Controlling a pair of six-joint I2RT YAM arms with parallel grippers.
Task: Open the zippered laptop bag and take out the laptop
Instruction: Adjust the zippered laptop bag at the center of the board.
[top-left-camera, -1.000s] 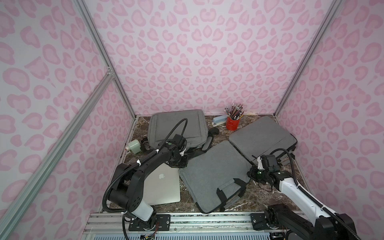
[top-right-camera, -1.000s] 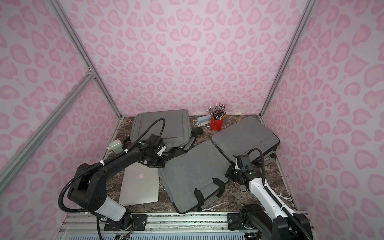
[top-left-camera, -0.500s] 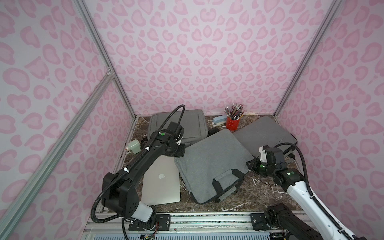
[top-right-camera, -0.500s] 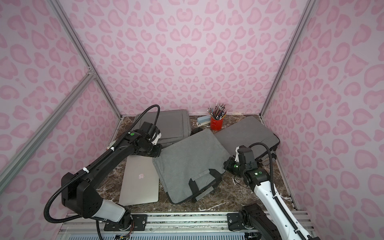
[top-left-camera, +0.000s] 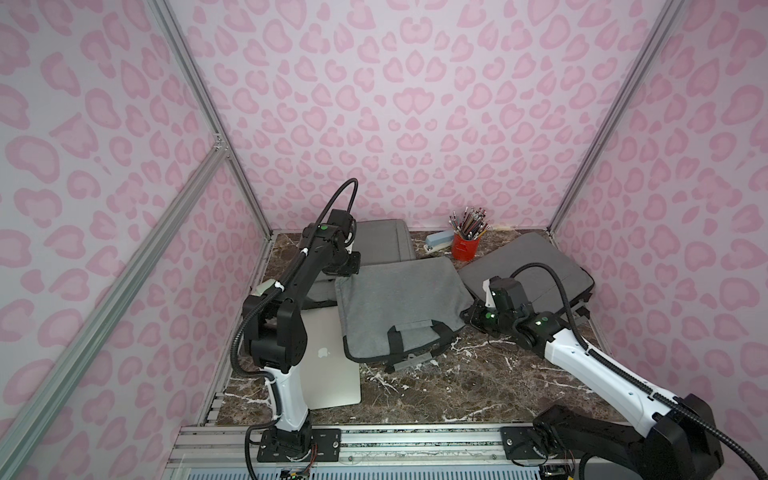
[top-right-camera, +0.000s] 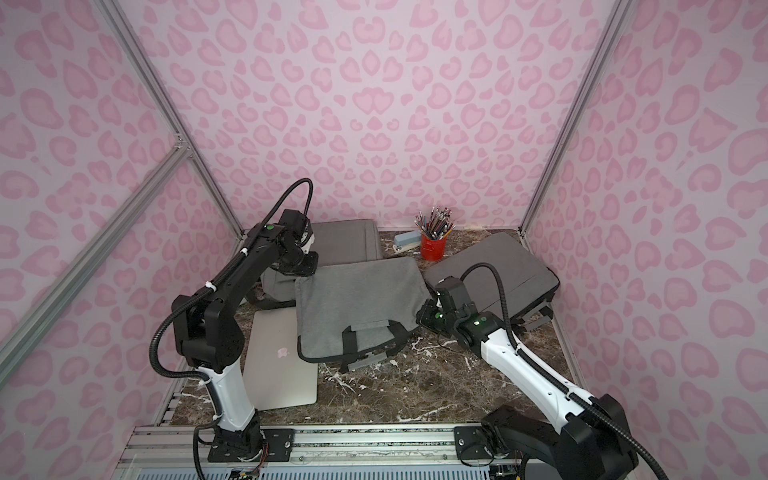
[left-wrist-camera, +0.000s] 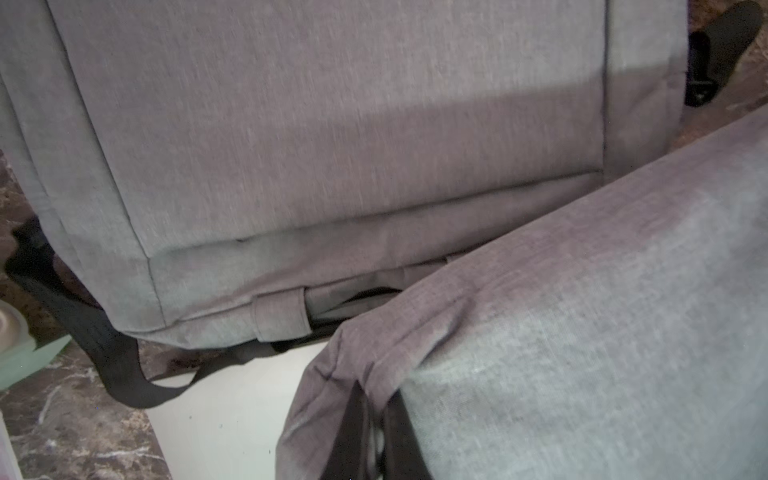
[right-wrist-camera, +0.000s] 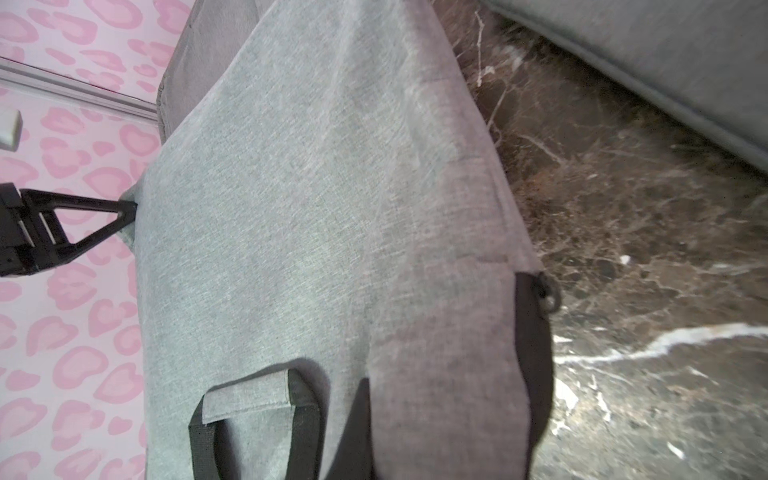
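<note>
The grey laptop bag (top-left-camera: 399, 299) (top-right-camera: 357, 299) hangs tilted above the marble table, far edge raised, black handle (top-left-camera: 415, 332) toward the front. My left gripper (top-left-camera: 347, 270) (left-wrist-camera: 376, 436) is shut on its far left corner. My right gripper (top-left-camera: 467, 311) (right-wrist-camera: 449, 436) is shut on its right corner, with fabric between the fingers (right-wrist-camera: 536, 374). The silver laptop (top-left-camera: 328, 365) (top-right-camera: 282, 370) (left-wrist-camera: 232, 407) lies flat on the table outside the bag, at the front left, its far end partly under the bag's edge.
A second grey bag (top-left-camera: 382, 241) (left-wrist-camera: 332, 124) lies at the back left and a third, darker one (top-left-camera: 532, 266) at the back right. A red cup of pencils (top-left-camera: 465, 245) and a blue-grey stapler (top-left-camera: 438, 240) stand by the back wall.
Both grippers have lifted the bag off the table and swung it toward the back, so it now hangs squarer. More of the laptop shows. Both arms rose.
</note>
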